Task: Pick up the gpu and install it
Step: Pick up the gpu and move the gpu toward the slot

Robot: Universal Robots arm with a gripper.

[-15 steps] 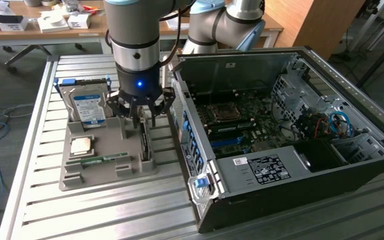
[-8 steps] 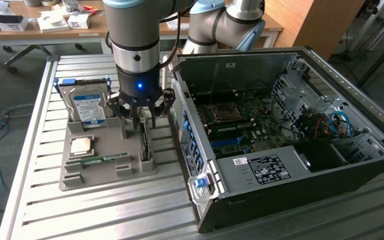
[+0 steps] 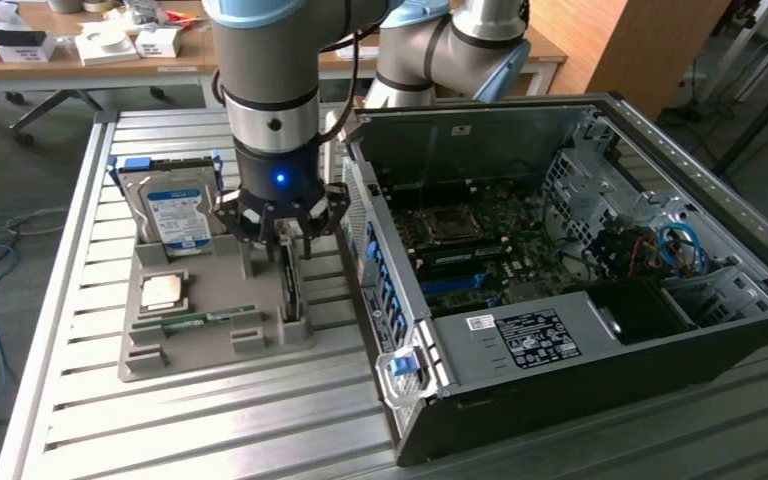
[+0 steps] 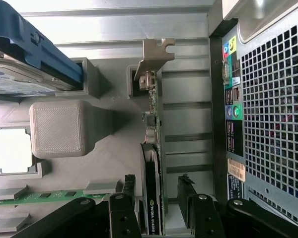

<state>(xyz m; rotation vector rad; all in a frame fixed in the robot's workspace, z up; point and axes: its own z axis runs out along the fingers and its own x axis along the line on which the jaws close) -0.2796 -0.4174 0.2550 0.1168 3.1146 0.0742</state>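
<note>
Dark circuit card, the gpu, exterior view — on edge in the grey holder beside the computer case, gripper just above it; wrist view — fingers spread wide either side, gripping nothing; likely light, stiff, fragile, best pinched across its flat faces.

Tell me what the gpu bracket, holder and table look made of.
Bracket on the gpu: looks like thin sheet metal, pale matte silver, with a notched tip. Holder: probably 3D-printed plastic, matte grey, with a fine layered texture on its block. Table: likely aluminium, dull silver slats with soft glare.
</note>
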